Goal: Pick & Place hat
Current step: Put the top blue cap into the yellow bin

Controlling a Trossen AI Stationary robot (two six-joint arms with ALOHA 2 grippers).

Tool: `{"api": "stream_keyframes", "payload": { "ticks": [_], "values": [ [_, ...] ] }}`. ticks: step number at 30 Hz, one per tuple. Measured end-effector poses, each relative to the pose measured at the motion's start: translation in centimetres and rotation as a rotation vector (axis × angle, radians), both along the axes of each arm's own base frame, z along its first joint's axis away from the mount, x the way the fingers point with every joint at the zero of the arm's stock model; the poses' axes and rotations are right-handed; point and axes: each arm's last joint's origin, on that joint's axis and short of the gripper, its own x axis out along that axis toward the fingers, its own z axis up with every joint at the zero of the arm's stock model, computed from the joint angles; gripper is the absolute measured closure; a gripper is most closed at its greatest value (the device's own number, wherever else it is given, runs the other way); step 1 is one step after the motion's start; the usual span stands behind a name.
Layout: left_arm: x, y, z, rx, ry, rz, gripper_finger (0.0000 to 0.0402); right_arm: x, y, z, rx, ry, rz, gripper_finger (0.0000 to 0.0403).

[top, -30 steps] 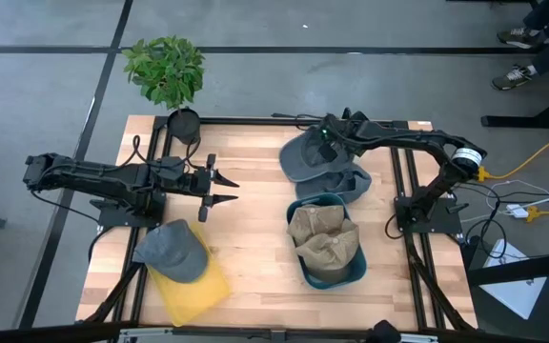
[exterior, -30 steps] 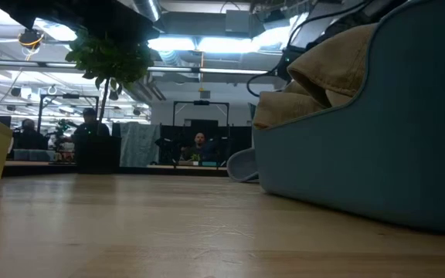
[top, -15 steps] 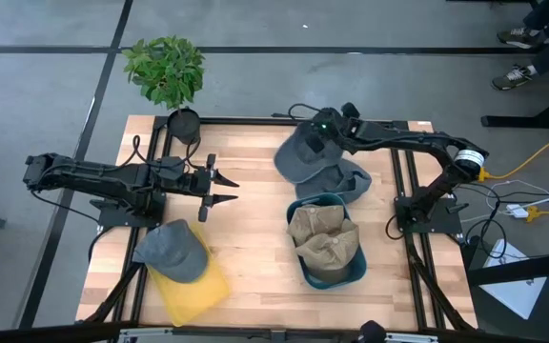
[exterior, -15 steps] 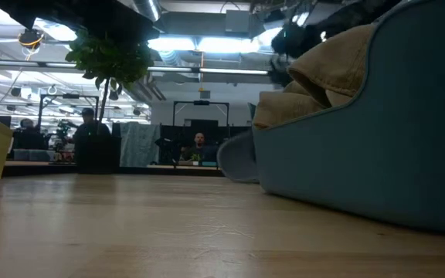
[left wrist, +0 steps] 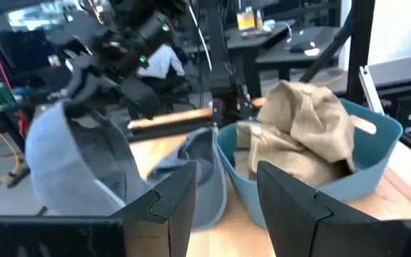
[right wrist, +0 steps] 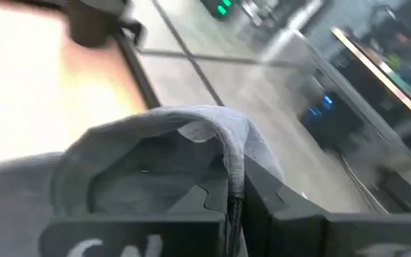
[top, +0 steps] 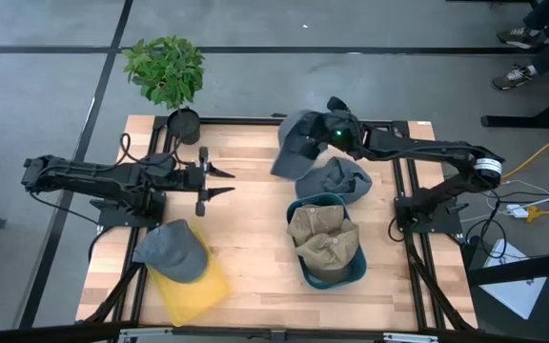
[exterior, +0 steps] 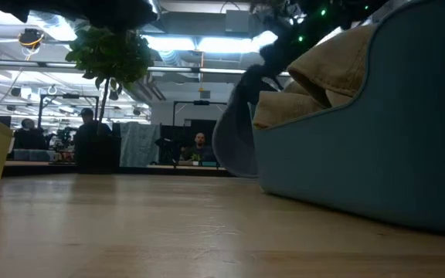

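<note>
A grey hat (top: 296, 145) hangs at the table's far middle from my right gripper (top: 330, 128), which is shut on it. The left wrist view shows it as an open bowl (left wrist: 77, 168). The low view shows it drooping (exterior: 234, 139) beside the teal basket (exterior: 361, 162). A second grey hat (top: 337, 178) lies flat on the table under my right arm. My left gripper (top: 219, 181) stands open at the table's left middle, fingers pointing toward the right edge, touching nothing. My right gripper pinches the grey hat's rim (right wrist: 228, 160) between its two shut fingers (right wrist: 259, 196); the cloth folds over where they meet. The fingers come from the table's right side, slanting down. The hat hangs slack below them, its hollow open, lifted off the second grey hat.
The teal basket (top: 343, 272) at the right middle holds tan hats (top: 322, 236). At the near left, another grey hat (top: 172, 250) lies on a yellow container (top: 196, 284). A potted plant (top: 166, 71) stands at the far left corner. Bare wood lies between the arms.
My right gripper has risen and gone left, taking the grey hat along. The hat lay flat on the second grey hat a second ago; now it is lifted, tipped on edge and hanging. The second hat stayed where it was.
</note>
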Motion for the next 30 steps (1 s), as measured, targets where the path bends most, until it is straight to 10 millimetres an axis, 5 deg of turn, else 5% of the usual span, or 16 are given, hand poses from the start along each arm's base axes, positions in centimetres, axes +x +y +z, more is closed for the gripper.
{"api": "stream_keyframes", "payload": {
  "ticks": [14,23,30],
  "values": [
    [0.0,0.0,0.2,0.063,-0.012,-0.007,0.0258,-1.0,5.6,4.8,0.021,-0.242,0.667,0.0387],
    [0.8,-0.5,0.4,0.322,-0.052,-0.06,0.0255,-1.6,7.5,6.8,0.054,-0.402,0.972,0.0386],
    [2.5,-1.1,0.4,0.499,-0.086,0.048,0.0216,-1.5,8.7,7.2,0.058,-0.439,1.135,0.0385]
  ]
}}
